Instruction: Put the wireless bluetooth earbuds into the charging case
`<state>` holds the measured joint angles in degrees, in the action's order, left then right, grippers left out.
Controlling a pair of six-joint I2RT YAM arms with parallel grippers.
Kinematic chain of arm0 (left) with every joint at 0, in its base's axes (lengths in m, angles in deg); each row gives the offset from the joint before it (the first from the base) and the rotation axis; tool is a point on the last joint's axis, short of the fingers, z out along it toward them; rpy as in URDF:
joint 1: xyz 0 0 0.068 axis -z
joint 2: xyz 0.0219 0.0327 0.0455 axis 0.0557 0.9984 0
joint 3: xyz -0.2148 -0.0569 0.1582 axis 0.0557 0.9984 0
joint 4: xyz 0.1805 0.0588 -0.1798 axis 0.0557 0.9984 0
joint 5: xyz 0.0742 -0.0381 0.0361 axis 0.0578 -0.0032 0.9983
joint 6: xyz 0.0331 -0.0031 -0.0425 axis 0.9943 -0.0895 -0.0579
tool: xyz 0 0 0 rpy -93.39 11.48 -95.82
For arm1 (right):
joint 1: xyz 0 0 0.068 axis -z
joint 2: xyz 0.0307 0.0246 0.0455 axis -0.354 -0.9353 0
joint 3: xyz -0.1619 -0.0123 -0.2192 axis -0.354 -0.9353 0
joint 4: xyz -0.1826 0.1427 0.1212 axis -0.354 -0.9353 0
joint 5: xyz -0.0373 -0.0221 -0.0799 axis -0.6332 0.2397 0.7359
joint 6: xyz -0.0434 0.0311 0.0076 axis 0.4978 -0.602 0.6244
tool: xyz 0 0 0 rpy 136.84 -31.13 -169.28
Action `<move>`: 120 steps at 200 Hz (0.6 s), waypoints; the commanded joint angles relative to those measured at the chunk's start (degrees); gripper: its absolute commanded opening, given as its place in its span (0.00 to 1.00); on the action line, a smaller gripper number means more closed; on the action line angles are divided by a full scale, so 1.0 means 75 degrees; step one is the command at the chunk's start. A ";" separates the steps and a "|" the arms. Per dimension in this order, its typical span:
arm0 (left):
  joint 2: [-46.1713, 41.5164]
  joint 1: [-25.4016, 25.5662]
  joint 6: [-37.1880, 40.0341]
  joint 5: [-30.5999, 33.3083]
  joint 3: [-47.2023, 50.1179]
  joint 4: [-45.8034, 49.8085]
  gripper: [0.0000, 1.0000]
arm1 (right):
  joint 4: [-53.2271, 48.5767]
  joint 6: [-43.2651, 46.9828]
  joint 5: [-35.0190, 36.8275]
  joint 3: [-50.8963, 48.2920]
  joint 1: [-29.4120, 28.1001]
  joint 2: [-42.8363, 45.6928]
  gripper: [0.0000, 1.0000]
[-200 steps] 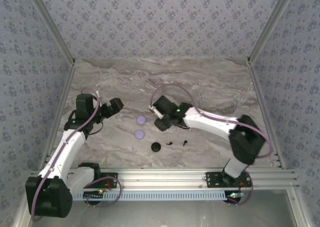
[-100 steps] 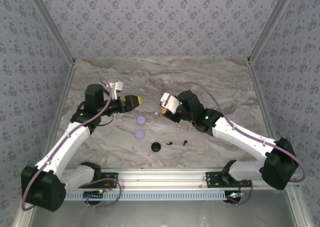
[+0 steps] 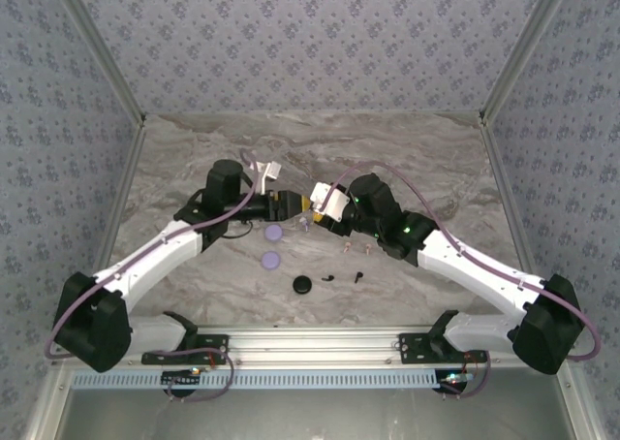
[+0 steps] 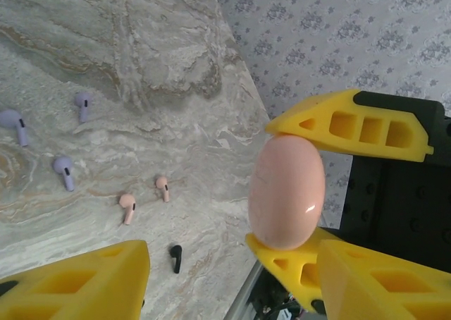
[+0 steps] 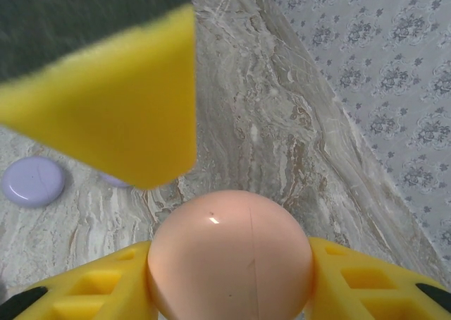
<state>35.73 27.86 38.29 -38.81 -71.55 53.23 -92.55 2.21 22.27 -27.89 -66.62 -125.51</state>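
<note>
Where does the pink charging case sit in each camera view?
Top external: too small to make out, at the right gripper mid-table.
Left wrist: pink charging case centre-right, between the right gripper's yellow fingers.
Right wrist: bottom centre, between those fingers.
Shared landmark: marble table meeting the patterned wall.
</note>
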 commanded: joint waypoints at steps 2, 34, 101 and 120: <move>0.0102 0.0181 -0.0125 0.0003 -0.0402 -0.0544 0.61 | 0.0056 0.0116 -0.0142 0.0198 -0.0021 0.0029 0.50; 0.0325 0.0362 -0.0110 -0.0076 -0.0547 -0.0545 0.56 | 0.0042 0.0120 -0.0142 0.0238 -0.0045 -0.0053 0.50; 0.0590 0.0554 -0.0032 -0.0069 -0.0596 -0.0487 0.41 | -0.0012 0.0091 -0.0129 0.0309 -0.0074 -0.0127 0.51; 0.0626 0.0585 -0.0021 -0.0108 -0.0602 -0.0487 0.38 | -0.0012 0.0061 -0.0101 0.0320 -0.0081 -0.0147 0.51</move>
<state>40.12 31.70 37.78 -38.74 -74.24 50.89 -92.60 2.40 21.85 -27.56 -66.88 -126.14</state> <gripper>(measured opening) 0.398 0.511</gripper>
